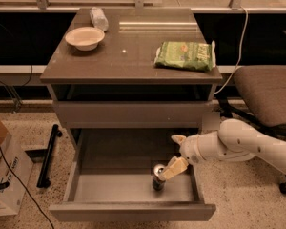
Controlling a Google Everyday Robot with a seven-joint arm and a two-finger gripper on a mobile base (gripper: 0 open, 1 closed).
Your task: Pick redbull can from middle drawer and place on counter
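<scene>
The redbull can [157, 181] stands upright on the grey floor of the open middle drawer [133, 212], right of centre and near the front. My gripper [171, 155] comes in from the right on a white arm, inside the drawer and just right of the can. It is open. Its lower finger [175, 166] lies against the can's top right edge, and its upper finger [177, 139] is farther back. The counter [133, 56] is the brown-grey top of the cabinet above.
On the counter are a beige bowl [85, 37], a clear plastic bottle [98, 18] lying behind it, and a green snack bag [186, 55] at the right. A shut drawer front [131, 113] is above the open drawer. A chair [269, 92] stands right, a cardboard box [2, 175] left.
</scene>
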